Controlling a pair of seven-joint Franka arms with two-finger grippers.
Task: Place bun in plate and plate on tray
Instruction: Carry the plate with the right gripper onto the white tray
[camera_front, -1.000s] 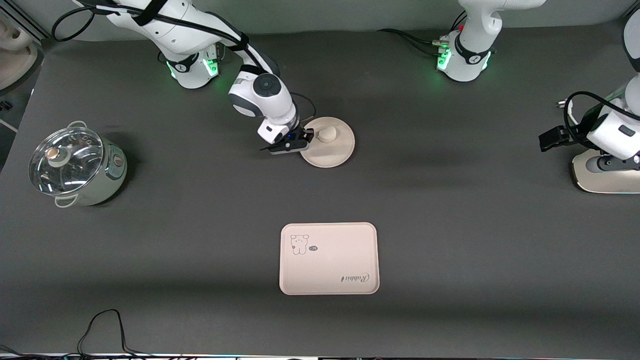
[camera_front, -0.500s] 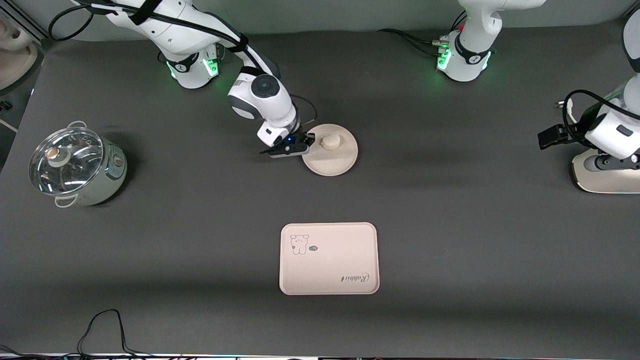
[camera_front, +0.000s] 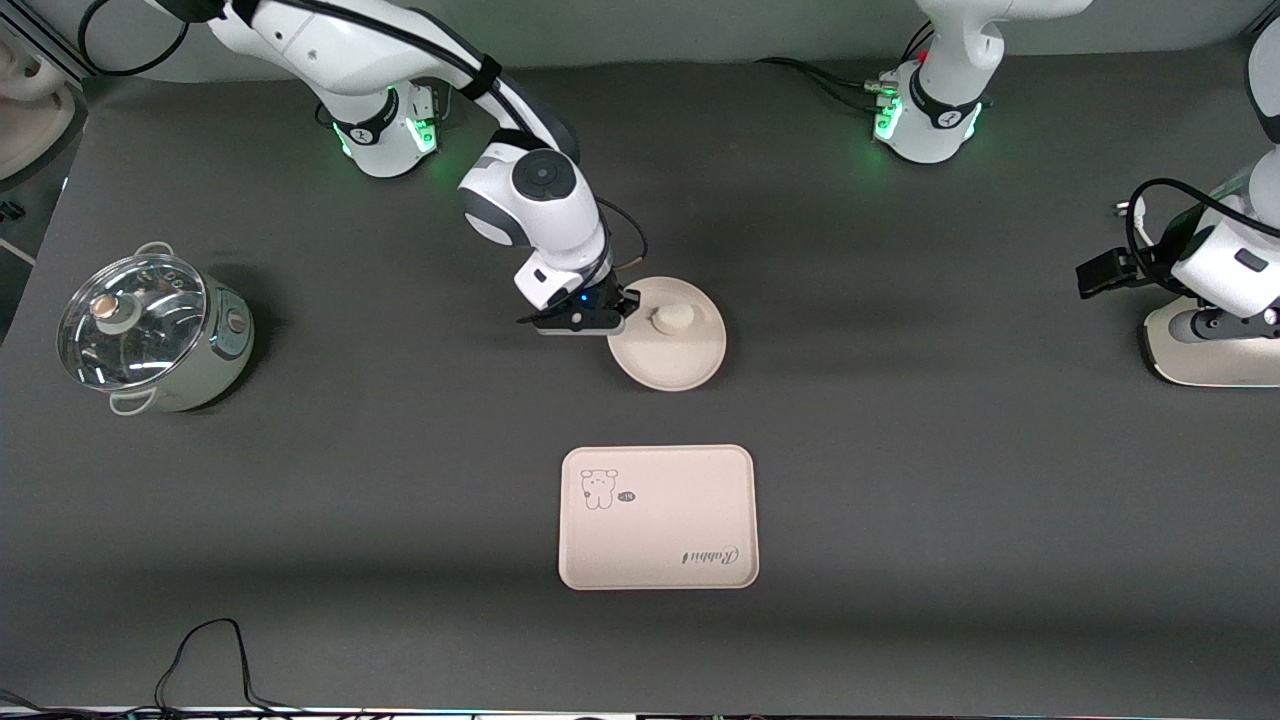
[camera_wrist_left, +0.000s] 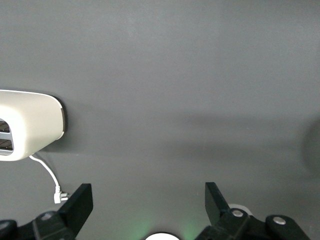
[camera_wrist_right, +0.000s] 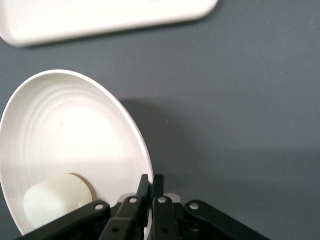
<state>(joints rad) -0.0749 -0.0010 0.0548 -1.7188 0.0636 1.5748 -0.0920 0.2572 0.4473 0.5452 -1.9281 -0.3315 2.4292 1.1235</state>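
The round cream plate (camera_front: 676, 366) hangs just above the table between the right arm's base and the tray, casting a shadow below it. The off-white bun (camera_front: 671, 319) rests inside it. My right gripper (camera_front: 618, 312) is shut on the plate's rim at the edge toward the right arm's end. In the right wrist view the fingers (camera_wrist_right: 151, 180) pinch the rim of the plate (camera_wrist_right: 65, 135), with the bun (camera_wrist_right: 55, 202) beside them. The rabbit tray (camera_front: 657, 517) lies nearer the camera, bare; its edge (camera_wrist_right: 100, 17) shows too. My left gripper (camera_front: 1098, 275) waits open (camera_wrist_left: 149, 192) at the left arm's end.
A pot with a glass lid (camera_front: 150, 330) stands at the right arm's end of the table. A white appliance (camera_front: 1210, 350) with a cable sits under the left arm, and its body (camera_wrist_left: 27, 125) shows in the left wrist view. A black cable (camera_front: 210, 650) loops at the front edge.
My right gripper closed fully on the plate's rim and carried the plate, with the bun in it, toward the tray. The left arm has stayed put.
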